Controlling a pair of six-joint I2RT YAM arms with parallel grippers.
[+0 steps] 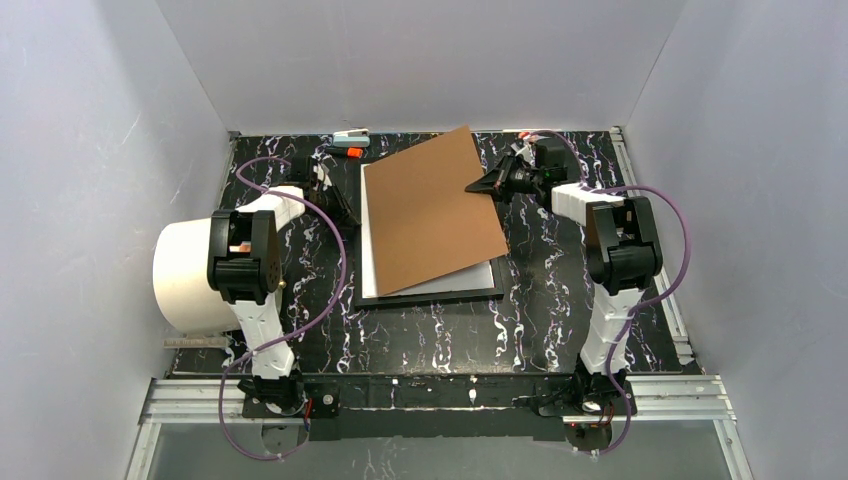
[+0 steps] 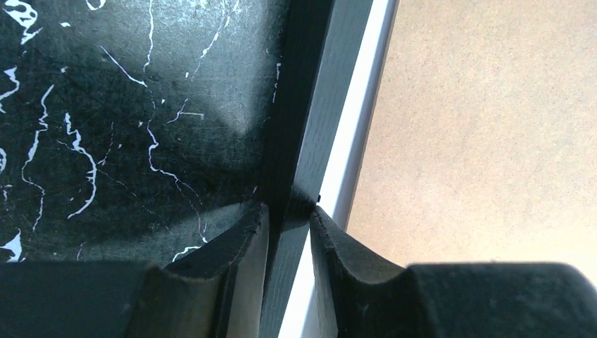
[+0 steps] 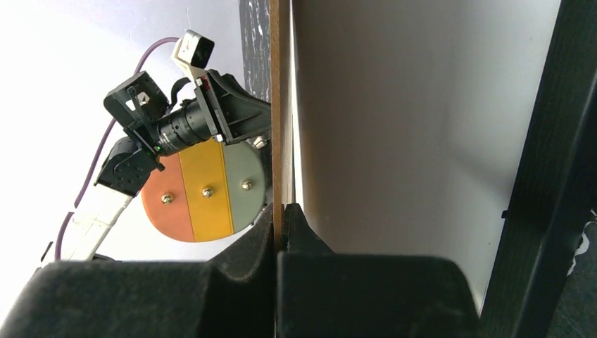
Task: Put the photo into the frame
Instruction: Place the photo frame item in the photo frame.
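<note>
Brown backing board [image 1: 430, 210] hangs tilted over the frame [image 1: 430, 297], its right edge pinched in the right end effector [image 3: 284, 218], while the photo [image 1: 369, 230] lies white side up inside the frame. With the left end effector [image 2: 288, 218] clamping the frame's left rail, fitting the back seems the step in hand: the board likely needs squaring to the frame and lowering flat.

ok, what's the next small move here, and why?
Probably the right gripper swivels the backing board square to the frame: the board sits skewed over the photo, which lies white-side-up inside, while the left gripper pins the left rail.
</note>
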